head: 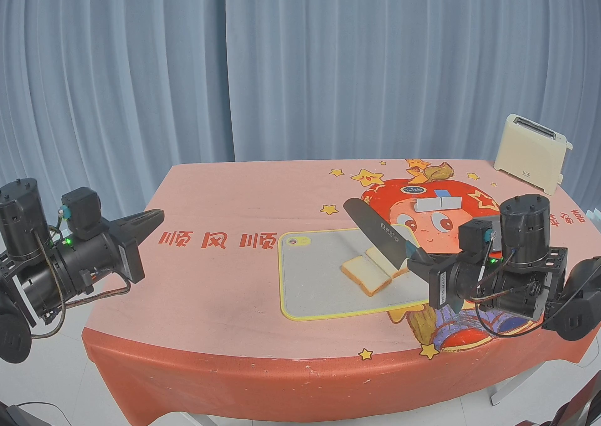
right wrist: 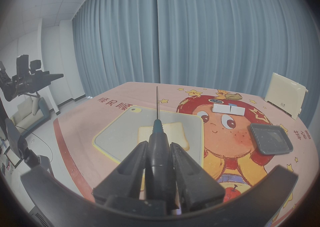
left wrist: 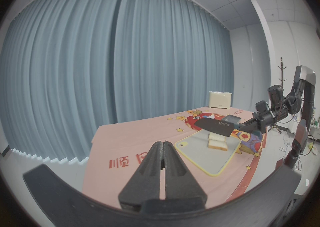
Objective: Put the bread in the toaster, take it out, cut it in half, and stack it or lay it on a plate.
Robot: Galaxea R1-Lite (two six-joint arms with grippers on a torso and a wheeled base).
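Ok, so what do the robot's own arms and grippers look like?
The left arm and right arm are matte black, built from fat cylindrical joint housings, with loose black cables looping beside them. The left gripper and right gripper each have two wedge-shaped black fingers tapering to a point. Small green lights glow near the wrists.

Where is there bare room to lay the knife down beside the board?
Freest: the tablecloth between the cutting board and its left edge, near the left gripper. Also the strip behind the board toward the curtain. Crowded: right of the board, with the dark tray, white blocks and toaster.
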